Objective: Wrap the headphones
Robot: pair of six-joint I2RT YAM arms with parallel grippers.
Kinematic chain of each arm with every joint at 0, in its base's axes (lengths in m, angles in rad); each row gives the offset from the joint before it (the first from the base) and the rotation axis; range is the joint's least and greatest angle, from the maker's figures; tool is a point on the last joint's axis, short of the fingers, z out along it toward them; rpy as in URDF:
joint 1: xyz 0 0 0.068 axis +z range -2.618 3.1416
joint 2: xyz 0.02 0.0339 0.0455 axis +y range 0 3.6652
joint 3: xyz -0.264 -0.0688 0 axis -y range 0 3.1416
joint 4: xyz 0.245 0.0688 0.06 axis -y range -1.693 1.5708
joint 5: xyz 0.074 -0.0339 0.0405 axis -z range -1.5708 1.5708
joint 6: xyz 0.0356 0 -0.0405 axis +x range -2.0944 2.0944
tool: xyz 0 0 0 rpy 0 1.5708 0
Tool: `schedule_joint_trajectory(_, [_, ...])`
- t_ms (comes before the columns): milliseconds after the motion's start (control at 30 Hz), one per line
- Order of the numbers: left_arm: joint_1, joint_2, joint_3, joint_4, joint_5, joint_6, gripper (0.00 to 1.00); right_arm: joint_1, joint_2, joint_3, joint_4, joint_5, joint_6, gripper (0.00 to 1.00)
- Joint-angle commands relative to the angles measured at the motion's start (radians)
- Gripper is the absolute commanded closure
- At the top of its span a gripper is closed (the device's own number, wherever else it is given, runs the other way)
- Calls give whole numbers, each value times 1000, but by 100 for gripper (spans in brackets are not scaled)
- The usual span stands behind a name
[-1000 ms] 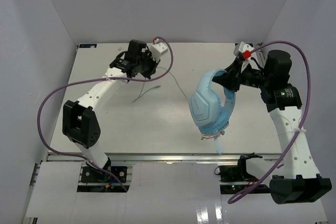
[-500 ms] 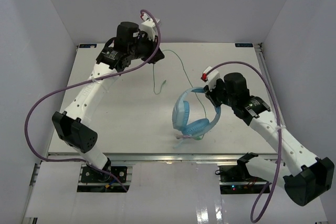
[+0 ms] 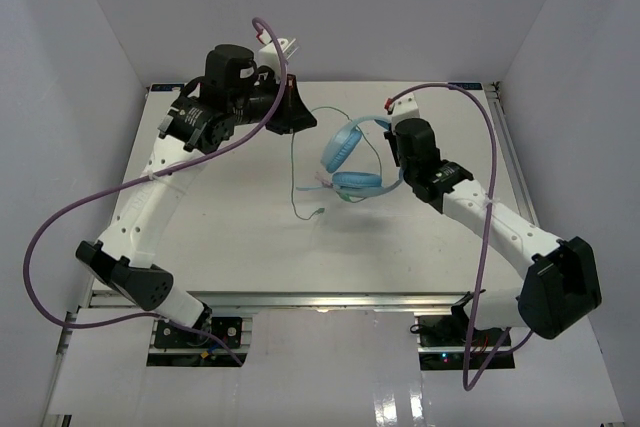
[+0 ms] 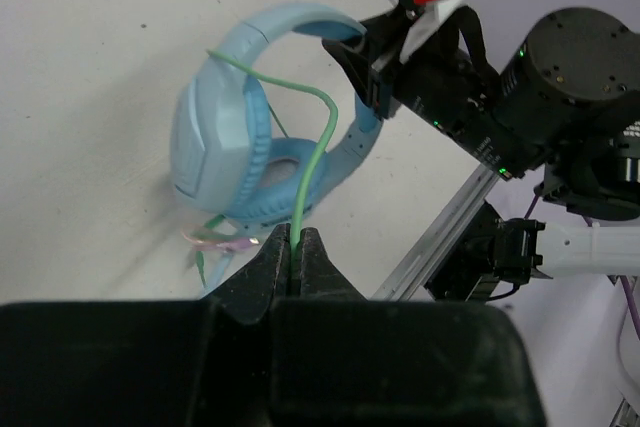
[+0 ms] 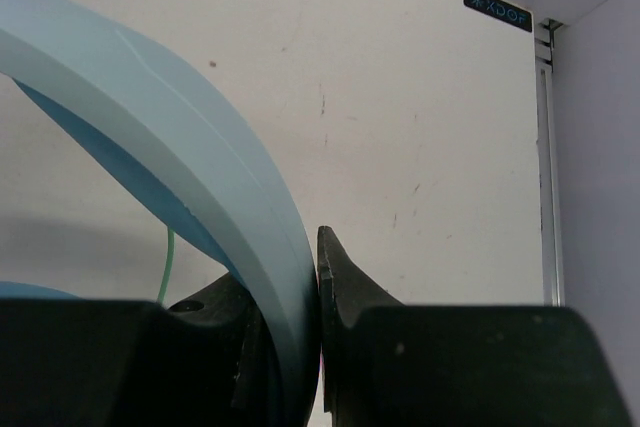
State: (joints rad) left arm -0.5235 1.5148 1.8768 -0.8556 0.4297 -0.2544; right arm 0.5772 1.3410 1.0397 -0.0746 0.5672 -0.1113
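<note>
left wrist view alone shows the left gripper [image 4: 296, 245] pinching the green cable [image 4: 318, 152]; right wrist view shows the right gripper [image 5: 318, 267] clamping the headband [image 5: 200, 147]; overhead, the headphones [image 3: 352, 159] hang at 1 o'clock.

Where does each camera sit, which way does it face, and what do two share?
Top external: above and behind, looking down at the table; left arm, left claw, right arm, right claw show.
Left wrist: on the left arm, facing along its shut claw pinching the cable, headphones and right arm beyond.
Right wrist: on the right arm, facing the table's far edge past its claw clamped on the headband.
Shared: top and left wrist both show headphones, cable, right arm.
</note>
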Motion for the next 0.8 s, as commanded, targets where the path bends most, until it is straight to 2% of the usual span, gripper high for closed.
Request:
schedule_joint_trajectory(0, [-17, -30, 45, -121, -14, 34, 100, 6, 28, 91, 219, 46, -1, 92])
schedule_joint_trajectory(100, [-27, -38, 40, -165, -91, 67, 100, 6, 29, 69, 309, 57, -85, 92])
schedule_joint_trajectory(167, [-29, -42, 25, -147, -61, 50, 100, 6, 29, 68, 317, 56, -84, 92])
schedule_joint_trajectory(433, [-61, 106, 127, 9, 68, -151, 100, 50, 128, 225, 89, -43, 179, 92])
schedule_joint_trajectory(600, [-82, 174, 235, 23, 92, -222, 100, 46, 183, 293, 11, -74, 293, 92])
schedule_joint_trajectory(767, [-180, 74, 71, 104, 40, -293, 100, -21, 196, 380, -65, -140, 434, 92])
